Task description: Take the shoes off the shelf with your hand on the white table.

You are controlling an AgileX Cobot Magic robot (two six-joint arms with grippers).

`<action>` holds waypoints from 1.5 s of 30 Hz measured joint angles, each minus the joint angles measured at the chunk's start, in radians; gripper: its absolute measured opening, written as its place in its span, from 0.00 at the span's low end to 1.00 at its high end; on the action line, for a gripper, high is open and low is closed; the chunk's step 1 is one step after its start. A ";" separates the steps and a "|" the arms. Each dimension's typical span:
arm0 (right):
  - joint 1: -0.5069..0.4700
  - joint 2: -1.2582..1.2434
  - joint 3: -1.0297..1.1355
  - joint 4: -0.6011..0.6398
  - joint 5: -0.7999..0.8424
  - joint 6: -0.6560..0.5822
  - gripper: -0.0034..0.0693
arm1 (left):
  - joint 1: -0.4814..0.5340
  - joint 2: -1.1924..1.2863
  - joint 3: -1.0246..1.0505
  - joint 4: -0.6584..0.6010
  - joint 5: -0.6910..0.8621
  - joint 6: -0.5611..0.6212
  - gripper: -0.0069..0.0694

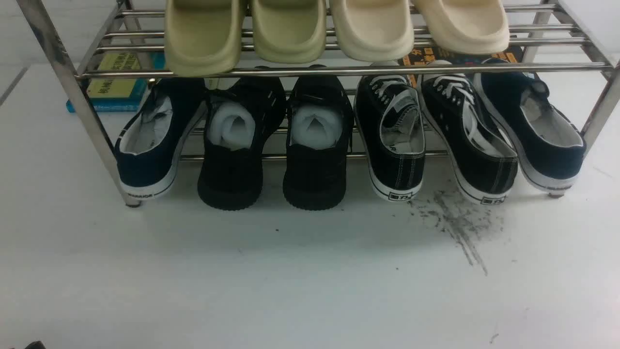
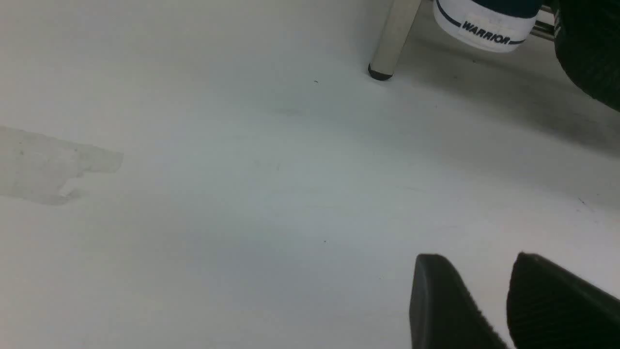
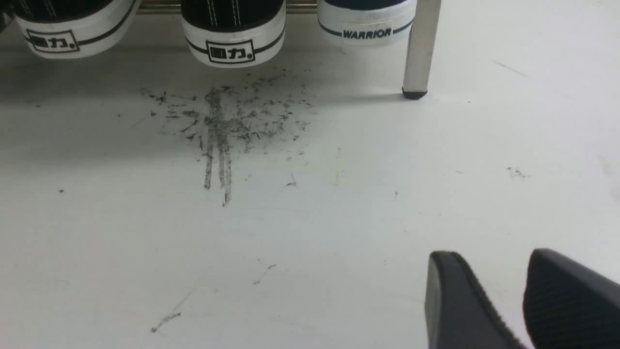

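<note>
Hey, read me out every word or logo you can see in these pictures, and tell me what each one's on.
"WARRIOR": heel of the left navy sneaker.
"WARRIOR": heel of the right navy sneaker.
"回力": heel label on each of the black canvas sneakers.
Yellow book cover: blurred, unreadable.
Orange print on the black cover behind the shelf: blurred, unreadable.

The left gripper [image 2: 477, 259] is over the white counter [image 2: 242, 194], its jaws apart with nothing between them. Farther off stands a chrome shelf leg [image 2: 395, 34], with a white "WARRIOR" sneaker heel [image 2: 484, 26] just beside it and a black shoe [image 2: 588, 48] beyond.
</note>
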 joint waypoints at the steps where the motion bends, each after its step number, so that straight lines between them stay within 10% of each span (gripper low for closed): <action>1: 0.000 0.000 0.000 0.000 0.000 0.000 0.37 | 0.000 0.000 0.000 0.000 0.000 0.000 0.41; 38: 0.000 0.000 0.001 -0.031 -0.016 0.007 0.37 | 0.000 0.000 0.000 0.000 0.000 0.000 0.41; 45: 0.000 0.000 0.012 0.262 -0.138 0.335 0.37 | 0.000 0.000 0.000 0.000 0.000 0.000 0.41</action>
